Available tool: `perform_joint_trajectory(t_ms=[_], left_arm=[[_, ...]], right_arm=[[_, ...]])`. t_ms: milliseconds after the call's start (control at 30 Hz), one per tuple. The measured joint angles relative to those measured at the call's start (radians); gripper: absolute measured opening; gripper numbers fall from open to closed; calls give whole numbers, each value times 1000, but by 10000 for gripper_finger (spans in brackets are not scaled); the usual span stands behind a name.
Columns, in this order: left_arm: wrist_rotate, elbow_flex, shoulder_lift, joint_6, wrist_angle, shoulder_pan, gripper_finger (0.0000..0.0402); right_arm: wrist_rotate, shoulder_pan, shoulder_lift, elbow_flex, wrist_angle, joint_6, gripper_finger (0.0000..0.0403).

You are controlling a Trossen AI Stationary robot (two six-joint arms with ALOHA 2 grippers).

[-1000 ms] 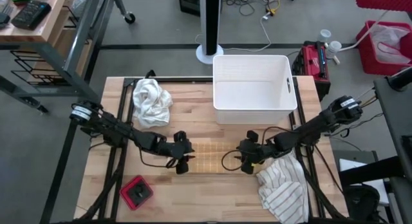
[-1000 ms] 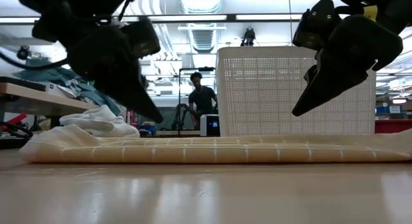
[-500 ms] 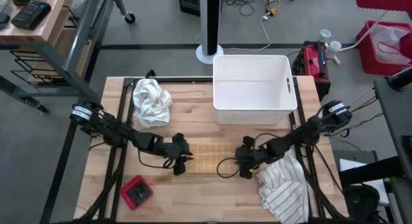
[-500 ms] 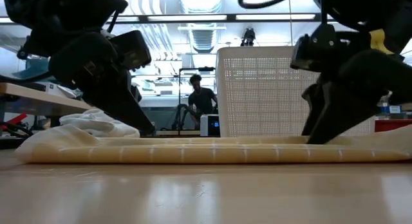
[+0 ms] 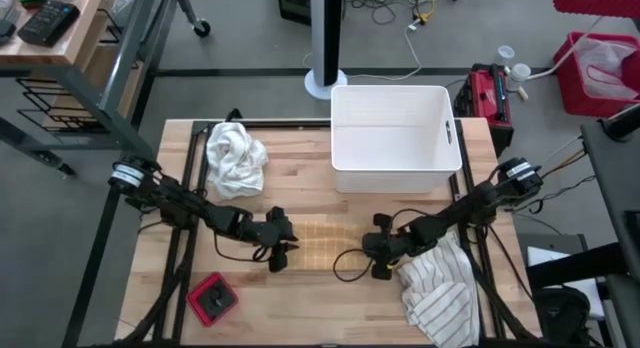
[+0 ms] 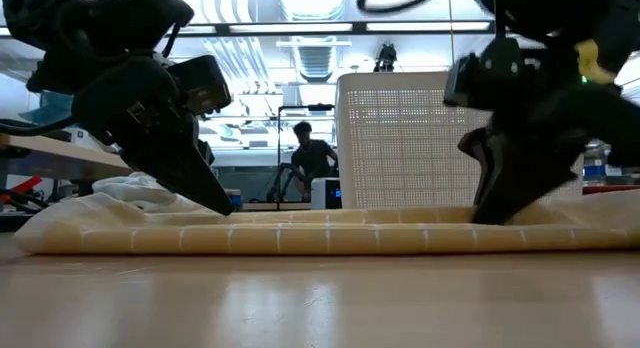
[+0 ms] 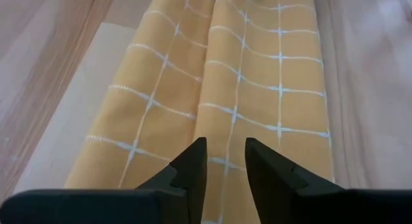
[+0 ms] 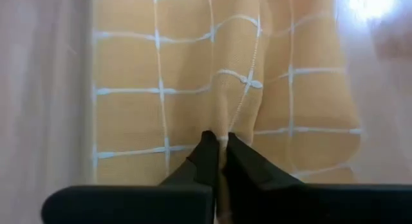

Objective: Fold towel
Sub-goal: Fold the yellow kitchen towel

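A flat yellow checked cloth towel [image 5: 328,244] lies just in front of the white plastic basket [image 5: 391,138]. The right gripper [image 8: 219,161] has just pinched its end; the left gripper [image 7: 224,161] straddles the other end, jaws still parted. Lifting seems imminent.

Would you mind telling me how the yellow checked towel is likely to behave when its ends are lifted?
The yellow checked towel will probably sag, since it already lies creased lengthwise. It looks thin and light, so it should lift easily. The right pincer is shut on a small pinch of fabric, which could slip out.
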Motion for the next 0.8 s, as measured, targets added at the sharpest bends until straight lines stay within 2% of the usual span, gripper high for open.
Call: perform_joint_trajectory(t_ms=[233, 433, 533, 800], left_arm=[[8, 0, 0, -3, 5, 0, 93], [123, 0, 0, -36, 6, 0, 76], [150, -10, 0, -38, 6, 0, 69], [168, -32, 0, -46, -10, 0, 5]], right_arm=[[33, 0, -32, 40, 4, -50, 3], [36, 4, -34, 57, -42, -14, 1], [31, 4, -33, 56, -55, 21, 3], [32, 4, -23, 55, -66, 22, 61]])
